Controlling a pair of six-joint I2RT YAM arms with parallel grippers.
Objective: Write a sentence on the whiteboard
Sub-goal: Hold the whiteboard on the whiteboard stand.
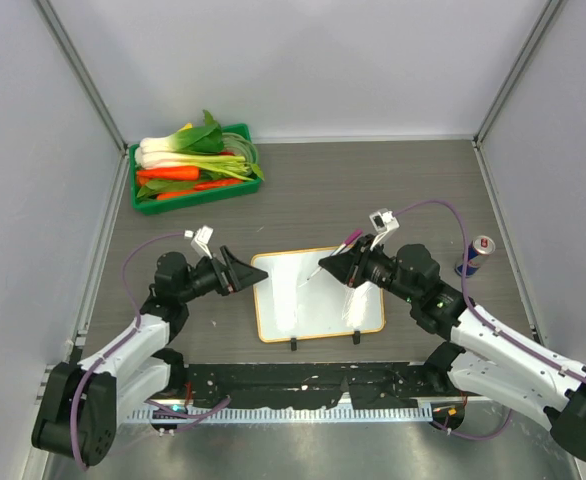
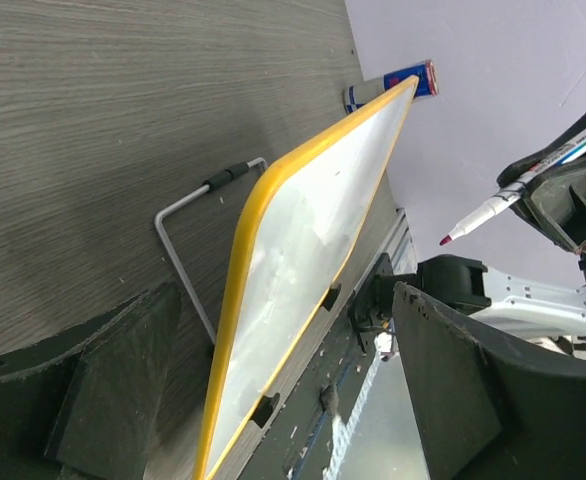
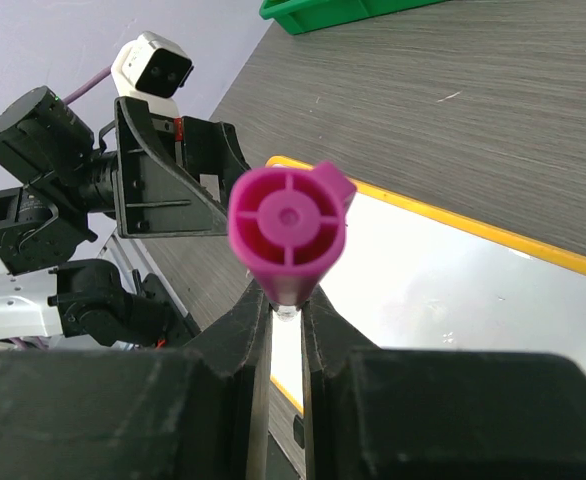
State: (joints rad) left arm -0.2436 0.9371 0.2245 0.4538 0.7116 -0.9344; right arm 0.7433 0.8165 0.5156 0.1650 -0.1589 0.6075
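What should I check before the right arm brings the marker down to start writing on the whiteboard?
1. Marker held in right gripper: ok, jaws shut on it.
2. Marker tip bare: ok, seen uncapped from the left wrist.
3. Whiteboard free of writing: ok, no strokes visible.
4. Board steadied by left gripper: not ok, open at the left edge, gripping nothing.
5. Tip on the board: not ok, it hangs clear of the surface.
6. Can away from the writing area: ok, right of the board.
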